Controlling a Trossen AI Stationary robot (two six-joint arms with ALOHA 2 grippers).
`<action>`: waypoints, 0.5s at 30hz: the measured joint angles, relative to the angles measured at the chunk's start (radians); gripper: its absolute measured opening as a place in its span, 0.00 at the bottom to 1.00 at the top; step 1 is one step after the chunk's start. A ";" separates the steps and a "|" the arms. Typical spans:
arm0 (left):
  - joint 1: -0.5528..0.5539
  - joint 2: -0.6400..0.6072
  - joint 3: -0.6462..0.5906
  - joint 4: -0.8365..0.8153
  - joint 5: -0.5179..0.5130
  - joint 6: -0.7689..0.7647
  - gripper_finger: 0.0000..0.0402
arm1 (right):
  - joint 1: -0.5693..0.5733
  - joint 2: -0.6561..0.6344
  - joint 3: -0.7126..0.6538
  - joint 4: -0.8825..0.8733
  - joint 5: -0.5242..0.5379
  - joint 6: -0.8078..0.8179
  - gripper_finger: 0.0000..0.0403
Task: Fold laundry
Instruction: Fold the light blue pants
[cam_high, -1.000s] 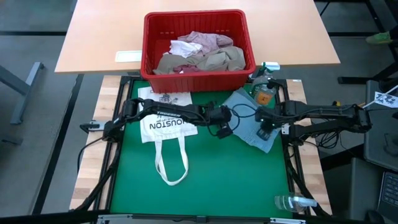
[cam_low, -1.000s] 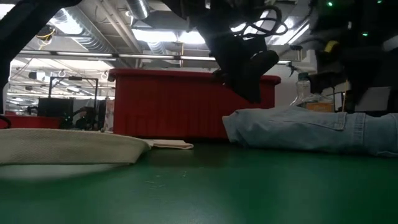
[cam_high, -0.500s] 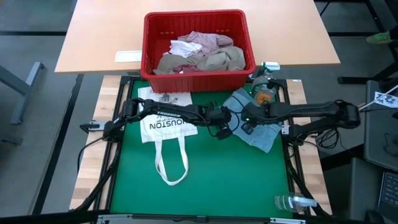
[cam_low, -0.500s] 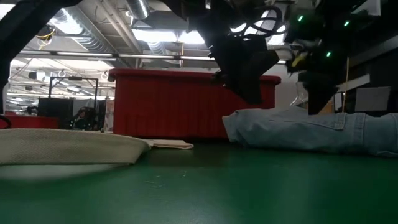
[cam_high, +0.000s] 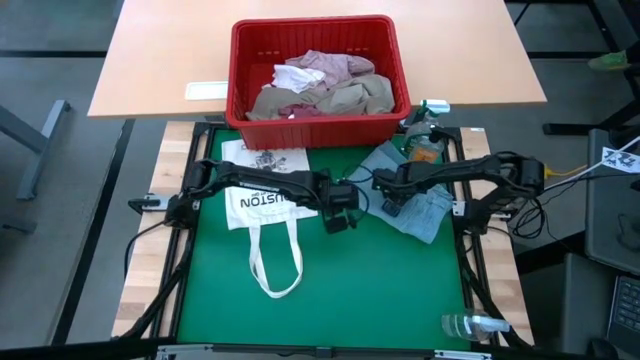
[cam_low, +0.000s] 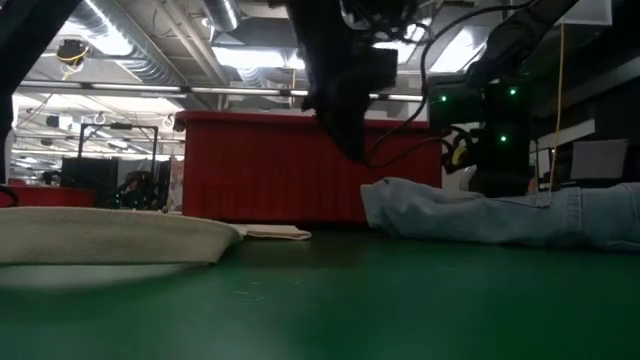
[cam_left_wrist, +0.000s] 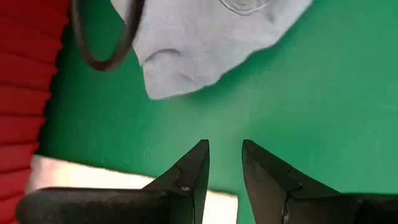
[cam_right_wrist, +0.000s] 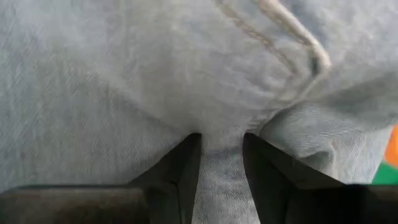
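Light blue jeans (cam_high: 425, 215) lie bunched on the right half of the green mat (cam_high: 330, 290) and show in the low view (cam_low: 500, 215). My right gripper (cam_high: 392, 205) points down over their left part. Its fingers are open (cam_right_wrist: 221, 140), tips right at the denim beside a stitched seam (cam_right_wrist: 273, 37). My left gripper (cam_high: 340, 215) hangs open (cam_left_wrist: 224, 149) above bare mat, just left of the jeans (cam_left_wrist: 205, 43), holding nothing. More laundry (cam_high: 320, 85) lies piled in the red basket (cam_high: 236, 70). My right gripper comes at the jeans from above, pointing down. Its open fingertips (cam_right_wrist: 191, 146) stand at the denim (cam_right_wrist: 221, 124) below the seam. I cannot tell whether they touch the cloth or hover just over it. The jeans lie on the mat.
A white tote bag (cam_high: 265, 205) with long handles lies on the mat's left part, with print on it. Bottles (cam_high: 428, 135) stand at the far right corner. Another bottle (cam_high: 470, 325) lies at the near right. The mat's near half is free.
My right gripper has swung toward the table's left edge and sunk down onto the left part of the jeans. My left gripper has drawn back a little toward the left, away from the jeans, and tipped. The jeans have stayed in place.
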 joint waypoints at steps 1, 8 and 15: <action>-0.006 -0.016 0.000 -0.013 0.000 -0.001 0.22 | 0.012 0.004 0.000 -0.002 0.004 -0.004 0.31; -0.063 -0.142 0.001 -0.046 -0.002 -0.002 0.22 | 0.173 -0.021 -0.003 -0.004 -0.038 -0.022 0.31; -0.139 -0.202 0.002 -0.050 0.010 -0.050 0.22 | 0.381 -0.025 -0.002 0.001 -0.096 0.021 0.31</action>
